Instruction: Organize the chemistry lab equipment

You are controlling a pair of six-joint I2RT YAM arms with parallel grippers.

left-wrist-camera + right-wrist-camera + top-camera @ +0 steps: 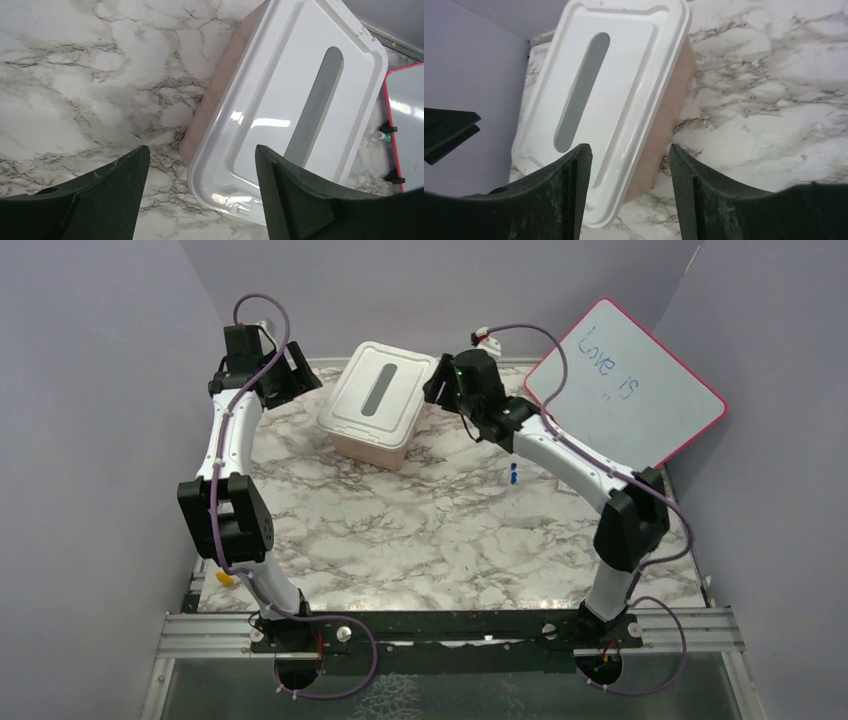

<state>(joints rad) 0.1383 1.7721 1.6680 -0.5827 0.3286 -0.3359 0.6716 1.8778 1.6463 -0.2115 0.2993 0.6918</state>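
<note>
Of the lab equipment, only a tiny blue piece (513, 475) shows, lying on the marble right of centre. A small teal-capped item (381, 135) lies by the whiteboard's foot. My left gripper (292, 377) (201, 150) hovers open beside the left end of the pink tub (372, 442), its jaws wide above the tub's near corner and holding nothing. At the tub's right end my right gripper (437, 390) (629, 147) is also open and empty, over the edge of the white lid (604, 85).
The lid (378, 390) covers the tub at the back centre. A red-framed whiteboard (625, 380) leans at the back right. A small yellow object (225, 578) sits at the table's near left edge. Grey walls enclose the table (420, 540).
</note>
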